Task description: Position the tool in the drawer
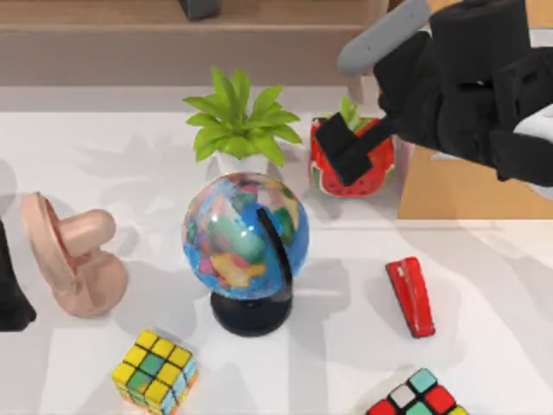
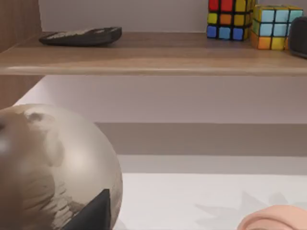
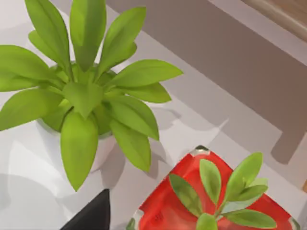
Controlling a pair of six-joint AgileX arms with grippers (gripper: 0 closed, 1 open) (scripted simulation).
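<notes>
Stapler (image 1: 410, 296): glossy red wedge, flat on table (image 1: 484, 363).

Second Rubik's cube (image 1: 415, 398) cut by bottom edge

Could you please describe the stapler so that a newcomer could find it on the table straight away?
Start at the globe in the middle of the table, then look toward the top view's right. The stapler lies flat there on the white surface, apart from everything else. It is a narrow glossy red wedge, unlike the square watermelon-patterned pot behind it.
</notes>
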